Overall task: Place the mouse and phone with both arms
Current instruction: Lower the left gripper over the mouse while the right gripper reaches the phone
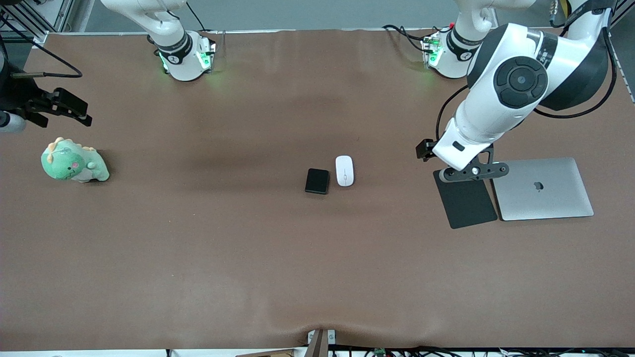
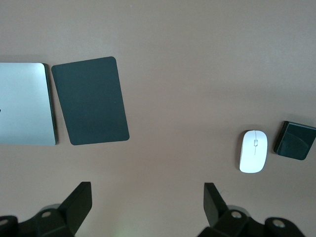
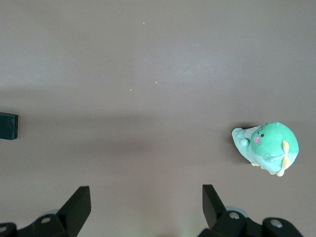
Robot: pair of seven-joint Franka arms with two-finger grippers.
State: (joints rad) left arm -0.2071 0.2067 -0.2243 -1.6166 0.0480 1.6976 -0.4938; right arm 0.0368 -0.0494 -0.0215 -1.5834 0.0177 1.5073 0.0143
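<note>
The white mouse (image 1: 345, 170) lies near the middle of the brown table, with the black phone (image 1: 317, 181) right beside it on the right arm's side. Both show in the left wrist view, the mouse (image 2: 254, 151) and the phone (image 2: 295, 140). A corner of the phone (image 3: 8, 126) shows in the right wrist view. My left gripper (image 1: 471, 172) hangs open and empty over the edge of the black mouse pad (image 1: 465, 201). My right gripper (image 1: 67, 108) hangs open and empty over the table's right-arm end, above bare table by the plush toy.
A closed silver laptop (image 1: 544, 188) lies beside the mouse pad at the left arm's end. A green plush dinosaur (image 1: 73, 162) sits at the right arm's end and shows in the right wrist view (image 3: 266, 148). The arms' bases (image 1: 186, 57) stand along the table's edge farthest from the front camera.
</note>
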